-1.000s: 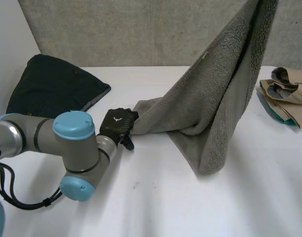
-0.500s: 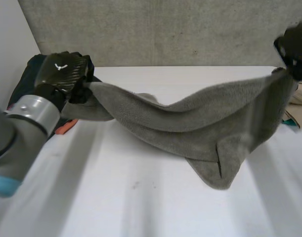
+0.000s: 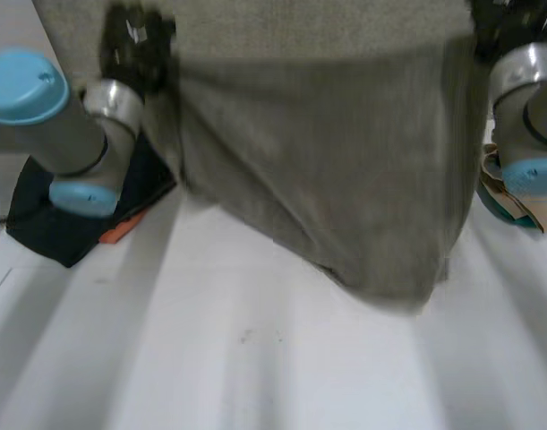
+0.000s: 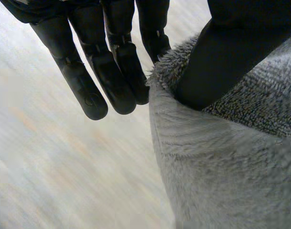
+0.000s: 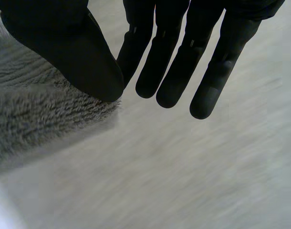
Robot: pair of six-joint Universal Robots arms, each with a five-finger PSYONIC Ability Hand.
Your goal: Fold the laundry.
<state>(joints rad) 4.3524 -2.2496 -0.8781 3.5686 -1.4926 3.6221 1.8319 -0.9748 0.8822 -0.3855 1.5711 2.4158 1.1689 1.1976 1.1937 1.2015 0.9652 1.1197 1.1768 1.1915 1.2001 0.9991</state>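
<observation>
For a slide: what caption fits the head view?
The left hand and right hand hold the grey towel spread over the white table.

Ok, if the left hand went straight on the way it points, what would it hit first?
Probably the white table: nothing shows between the left hand's fingertips and it. The grey towel it pinches hangs beside that line. Depth unclear.

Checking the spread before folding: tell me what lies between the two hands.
In the head view, the grey towel hangs spread between the left hand and the right hand, each pinching an upper corner.
</observation>
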